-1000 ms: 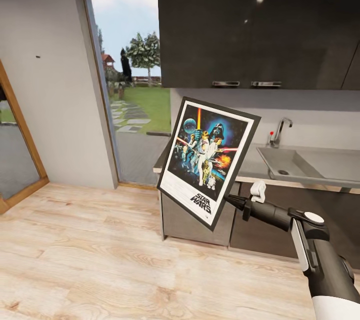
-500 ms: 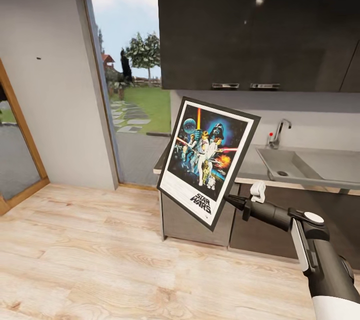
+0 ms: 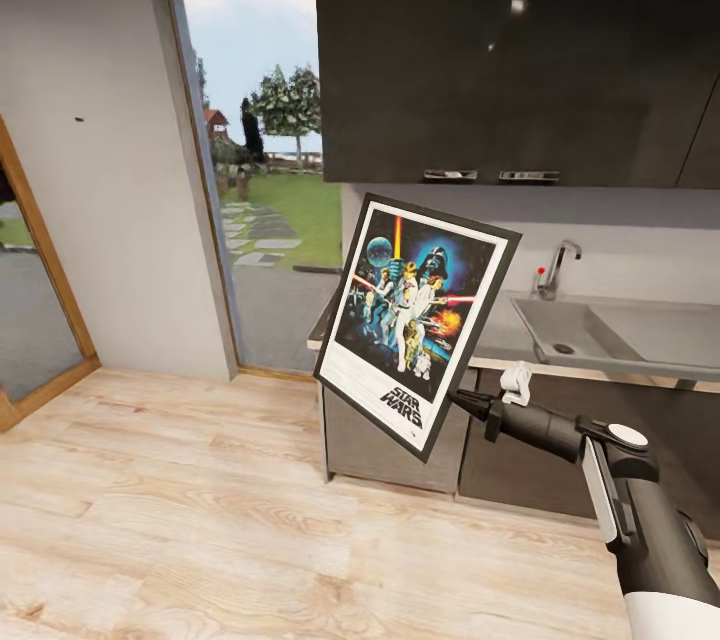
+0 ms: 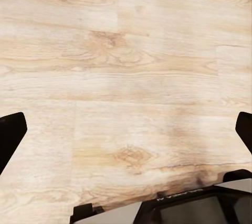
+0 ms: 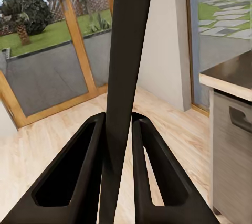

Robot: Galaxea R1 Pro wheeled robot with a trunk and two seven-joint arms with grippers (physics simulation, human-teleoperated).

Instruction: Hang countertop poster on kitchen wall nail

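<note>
Right pincer [image 3: 462, 402] stays clamped on the poster [image 3: 415, 320], holding its lower edge tilted in the air in front of the kitchen counter [image 3: 500, 340]. Over the last second only the view drifted slightly; the nail [image 3: 79, 119] sits far off beside the glass door, so carrying remains. Left pincer [image 4: 126, 135] hangs wide apart over the floor.

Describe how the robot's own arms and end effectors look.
The right arm is glossy black with a white strip, a round white cap and a white lower section. Its right end effector has slim black fingers with triangular cut-outs. The left end effector shows black fingertips.
</note>
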